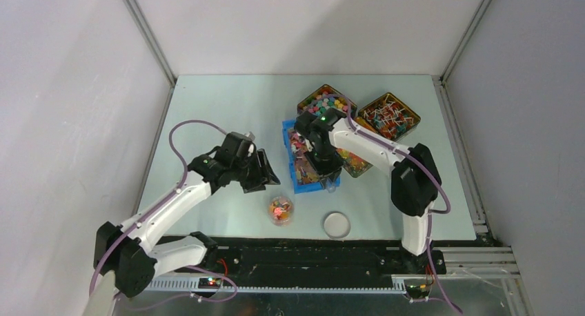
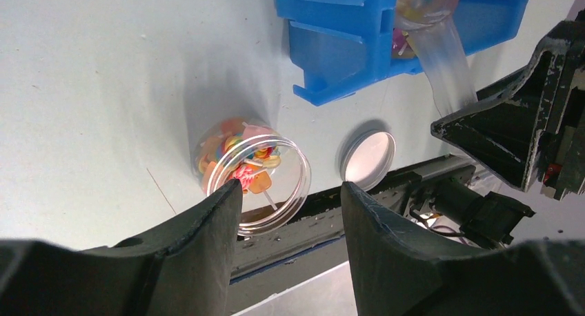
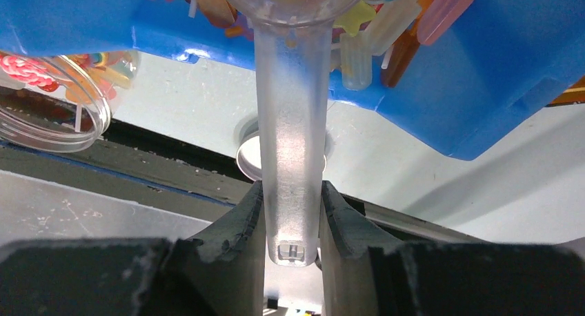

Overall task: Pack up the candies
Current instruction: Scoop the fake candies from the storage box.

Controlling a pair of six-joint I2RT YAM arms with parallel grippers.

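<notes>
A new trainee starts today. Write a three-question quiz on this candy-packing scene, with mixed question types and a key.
1. True or false: the jar has its lid on.
2. The right claw grips: A) a clear scoop B) a lollipop C) the jar.
3. Fill in: the left claw is ____.
Key: 1 false, the lid lies on the table beside the jar; 2 A; 3 open.

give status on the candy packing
Left gripper open near jar. Right gripper shut on scoop at blue bin. Some candies in jar, lid off.
</notes>
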